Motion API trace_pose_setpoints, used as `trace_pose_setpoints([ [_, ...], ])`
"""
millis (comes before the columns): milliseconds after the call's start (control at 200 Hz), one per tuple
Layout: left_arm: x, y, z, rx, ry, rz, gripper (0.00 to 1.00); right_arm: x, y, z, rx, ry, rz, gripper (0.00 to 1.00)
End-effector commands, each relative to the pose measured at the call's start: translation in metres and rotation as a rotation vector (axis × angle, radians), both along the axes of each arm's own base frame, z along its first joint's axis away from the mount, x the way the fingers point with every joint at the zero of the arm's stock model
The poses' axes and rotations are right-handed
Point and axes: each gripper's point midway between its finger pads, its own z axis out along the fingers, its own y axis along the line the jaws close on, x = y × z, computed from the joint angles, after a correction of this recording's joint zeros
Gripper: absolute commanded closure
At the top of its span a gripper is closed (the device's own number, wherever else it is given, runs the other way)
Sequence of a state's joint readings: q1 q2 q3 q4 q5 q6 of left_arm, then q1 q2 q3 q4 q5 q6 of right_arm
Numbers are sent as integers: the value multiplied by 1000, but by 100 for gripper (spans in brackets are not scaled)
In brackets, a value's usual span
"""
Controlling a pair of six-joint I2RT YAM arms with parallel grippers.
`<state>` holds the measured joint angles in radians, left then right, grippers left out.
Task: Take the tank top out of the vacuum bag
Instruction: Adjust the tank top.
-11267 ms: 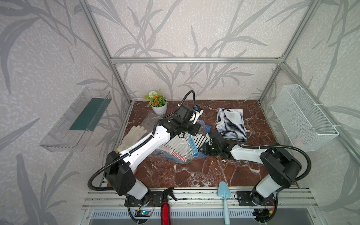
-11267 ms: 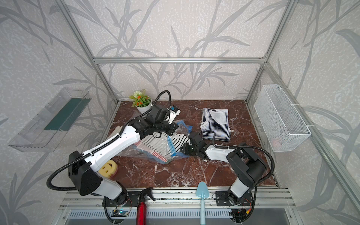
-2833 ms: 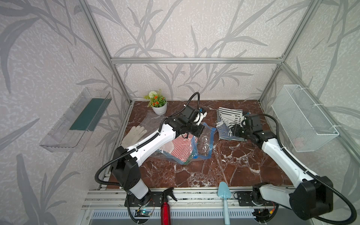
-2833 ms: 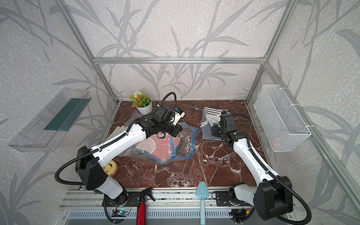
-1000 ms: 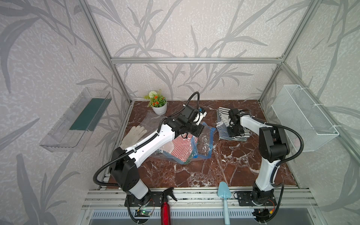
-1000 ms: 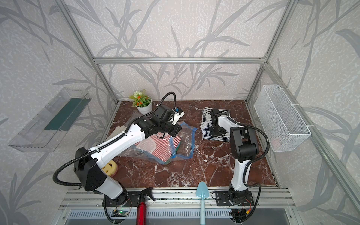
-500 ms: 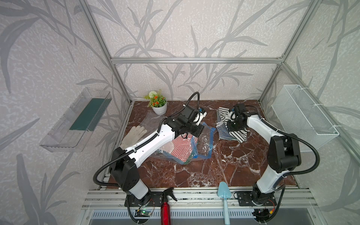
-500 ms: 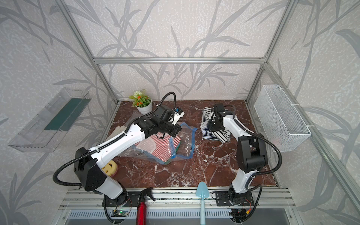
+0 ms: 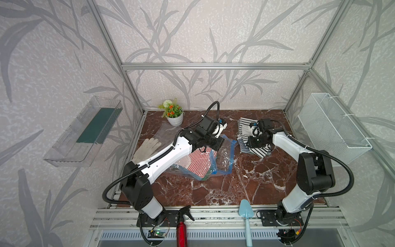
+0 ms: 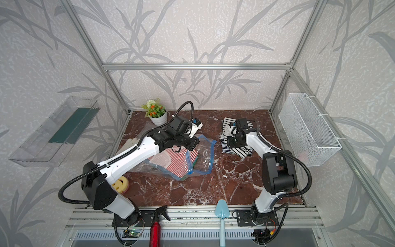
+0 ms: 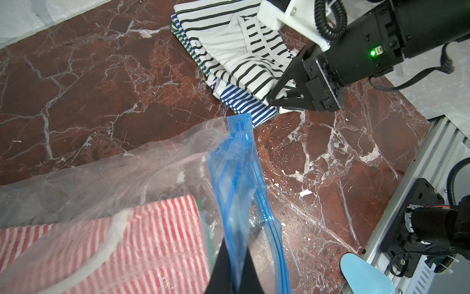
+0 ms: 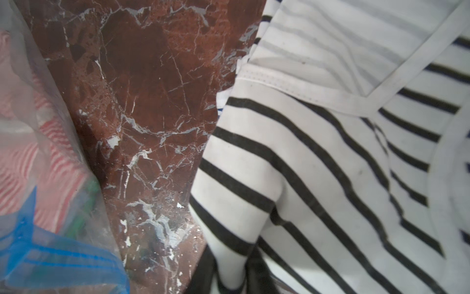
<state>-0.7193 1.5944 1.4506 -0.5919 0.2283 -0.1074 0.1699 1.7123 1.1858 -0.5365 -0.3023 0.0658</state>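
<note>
Currently the left claw pinches the vacuum bag. Beside that bag, the right claw opens at the tank top.

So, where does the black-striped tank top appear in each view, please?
Top views: the black-striped tank top lies on the marble table, far right side.
Left wrist: it lies over a blue-striped garment, beyond the vacuum bag.
Right wrist: close up, filling over half the picture.
Shared landmark: that bag's blue zip strip.
</note>
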Motion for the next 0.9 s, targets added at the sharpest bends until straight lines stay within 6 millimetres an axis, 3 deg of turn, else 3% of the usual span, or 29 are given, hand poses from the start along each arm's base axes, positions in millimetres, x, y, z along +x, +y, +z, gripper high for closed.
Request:
trace_pose_setpoints([
  [0, 1, -2, 4, 10, -14, -11, 100, -8, 2, -7, 16, 23, 18, 58],
  [90, 1, -3, 4, 6, -10, -12, 100, -13, -17, -5, -19, -11, -86, 52],
  [300, -1, -5, 3, 2, 0, -20, 100, -39, -77, -12, 27, 18, -415, 54],
  [425, 1, -2, 4, 12, -9, -12, 100, -52, -102, -18, 61, 18, -529, 57],
  [585, 0, -2, 6, 4, -13, -14, 100, -57, -109, -27, 79, 43, -560, 57],
  [770, -1, -2, 7, 3, -17, -16, 100, -59, -111, -51, 77, 99, -559, 57],
  [900, -1, -2, 7, 6, -16, -16, 100, -53, -108, -58, 112, 109, -546, 56],
])
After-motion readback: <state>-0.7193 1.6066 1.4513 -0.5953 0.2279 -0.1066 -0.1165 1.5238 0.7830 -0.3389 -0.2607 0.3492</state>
